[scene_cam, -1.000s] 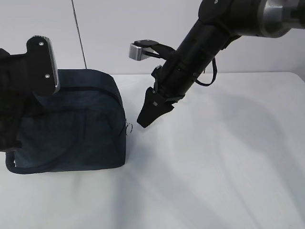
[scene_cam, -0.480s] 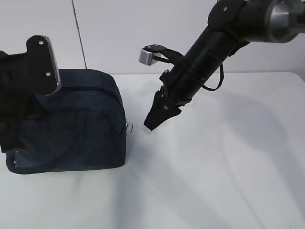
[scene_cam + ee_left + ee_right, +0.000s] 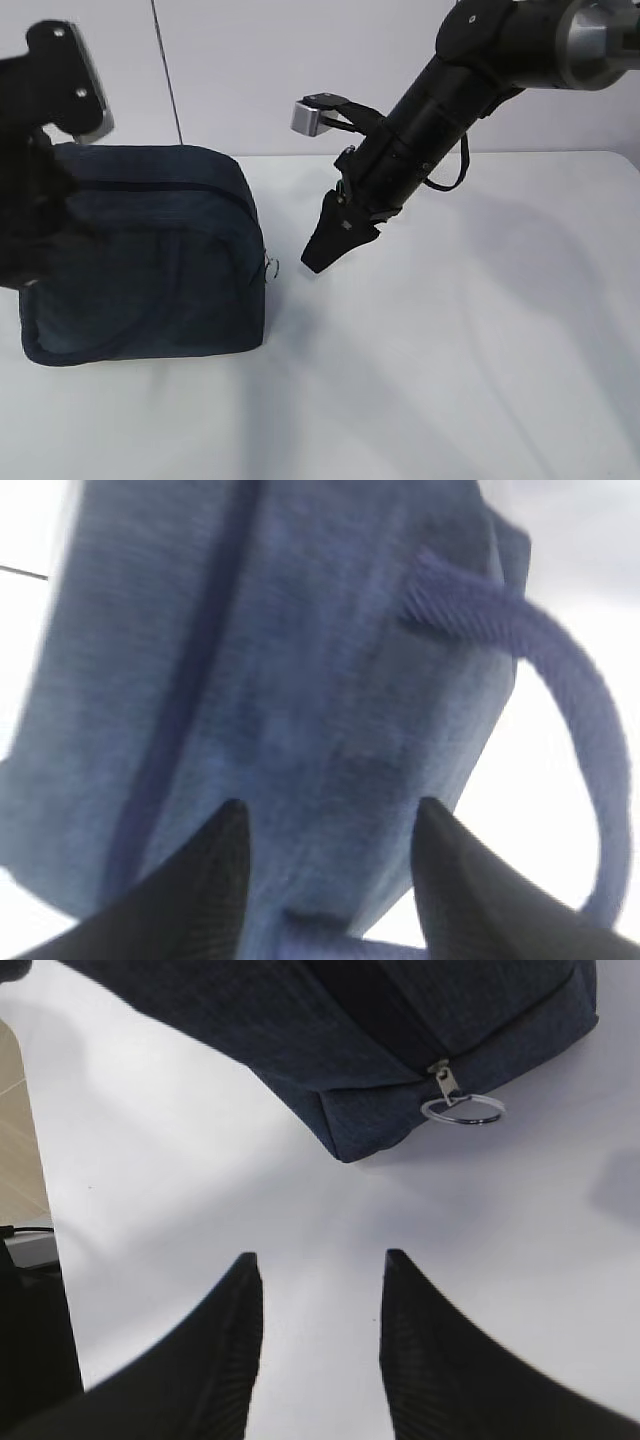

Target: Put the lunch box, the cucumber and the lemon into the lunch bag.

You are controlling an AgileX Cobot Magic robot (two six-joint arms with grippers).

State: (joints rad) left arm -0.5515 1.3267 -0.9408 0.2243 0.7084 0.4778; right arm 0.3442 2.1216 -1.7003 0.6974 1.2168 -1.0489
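Lunch bag (image 3: pixel 150 255): matt, woven dark navy cloth with a fine grain, carrying a ribbed cord handle (image 3: pixel 560 680) and a shiny metal ring pull (image 3: pixel 462 1109). Table (image 3: pixel 450 380): smooth, matt white surface. Right gripper (image 3: pixel 320 1350) fingers (image 3: pixel 425 1360): matt black, apparently plastic, with finely ribbed inner faces.

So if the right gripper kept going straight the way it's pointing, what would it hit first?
Probably the bare table just short of the lunch bag. The right gripper, jaws open and empty, aims toward the bag's lower corner near the ring pull; depth is hard to judge.
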